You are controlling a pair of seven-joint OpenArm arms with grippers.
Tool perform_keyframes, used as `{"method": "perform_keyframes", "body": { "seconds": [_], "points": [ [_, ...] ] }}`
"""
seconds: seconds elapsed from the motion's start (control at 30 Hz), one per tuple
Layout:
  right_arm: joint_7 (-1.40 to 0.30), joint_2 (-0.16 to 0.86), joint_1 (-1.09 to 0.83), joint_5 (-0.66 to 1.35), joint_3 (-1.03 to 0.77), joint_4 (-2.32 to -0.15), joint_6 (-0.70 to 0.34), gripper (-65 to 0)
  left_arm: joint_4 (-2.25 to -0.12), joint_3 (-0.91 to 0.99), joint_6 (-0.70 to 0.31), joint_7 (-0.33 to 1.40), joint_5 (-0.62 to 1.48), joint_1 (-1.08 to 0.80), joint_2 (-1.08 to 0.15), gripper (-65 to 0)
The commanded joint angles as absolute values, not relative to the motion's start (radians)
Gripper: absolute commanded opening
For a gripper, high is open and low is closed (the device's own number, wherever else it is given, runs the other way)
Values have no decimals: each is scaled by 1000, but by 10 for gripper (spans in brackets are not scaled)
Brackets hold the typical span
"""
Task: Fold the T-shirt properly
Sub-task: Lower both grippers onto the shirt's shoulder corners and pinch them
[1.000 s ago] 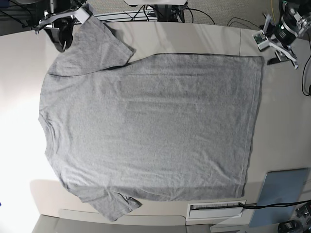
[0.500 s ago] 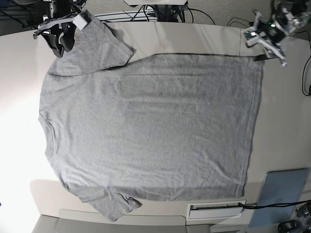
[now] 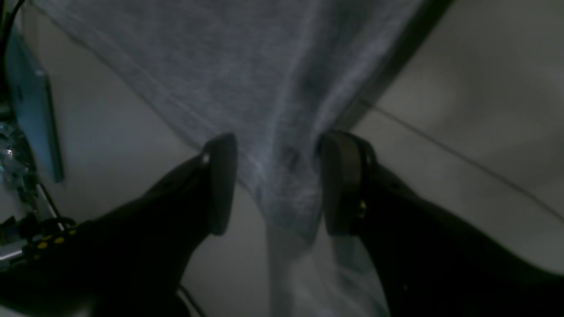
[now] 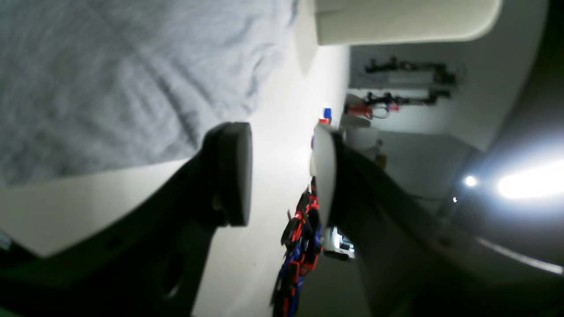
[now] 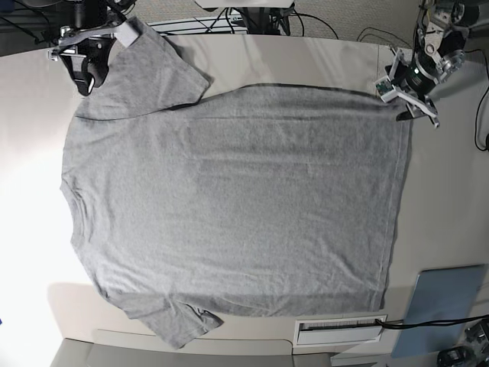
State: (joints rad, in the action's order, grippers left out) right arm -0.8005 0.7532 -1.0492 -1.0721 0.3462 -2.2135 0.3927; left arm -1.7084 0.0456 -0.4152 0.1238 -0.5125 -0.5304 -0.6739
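Note:
The heather-grey T-shirt (image 5: 229,199) lies flat on the table, plain side up, neck to the left and hem to the right. My left gripper (image 5: 405,113) is at the far right hem corner. In the left wrist view it (image 3: 282,185) is open, its two fingers on either side of that corner of the T-shirt (image 3: 282,132), not clamped. My right gripper (image 5: 82,75) is open at the far left sleeve. In the right wrist view it (image 4: 280,174) is over bare table just off the edge of the T-shirt (image 4: 110,79).
A flat blue-grey panel (image 5: 443,304) lies at the near right corner and shows in the left wrist view (image 3: 31,110). A white slotted box (image 5: 340,330) sits at the near edge. Cables run behind the far table edge (image 5: 252,34).
My left gripper has moved down and left onto the far right hem corner, which has shifted slightly. My right gripper has shifted a little to the left beside the sleeve.

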Motion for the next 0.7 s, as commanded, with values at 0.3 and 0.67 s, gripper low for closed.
{"method": "perform_keyframes", "body": {
  "seconds": [0.3, 0.67],
  "points": [
    [-737, 762, -994, -973, 343, -2230, 316, -418, -1633, 42, -549, 157, -540, -504, -685, -371],
    [-735, 779, -902, -812, 332, -2228, 19, -418, -1634, 42, -560, 157, -540, -504, -681, -650]
  ]
}}
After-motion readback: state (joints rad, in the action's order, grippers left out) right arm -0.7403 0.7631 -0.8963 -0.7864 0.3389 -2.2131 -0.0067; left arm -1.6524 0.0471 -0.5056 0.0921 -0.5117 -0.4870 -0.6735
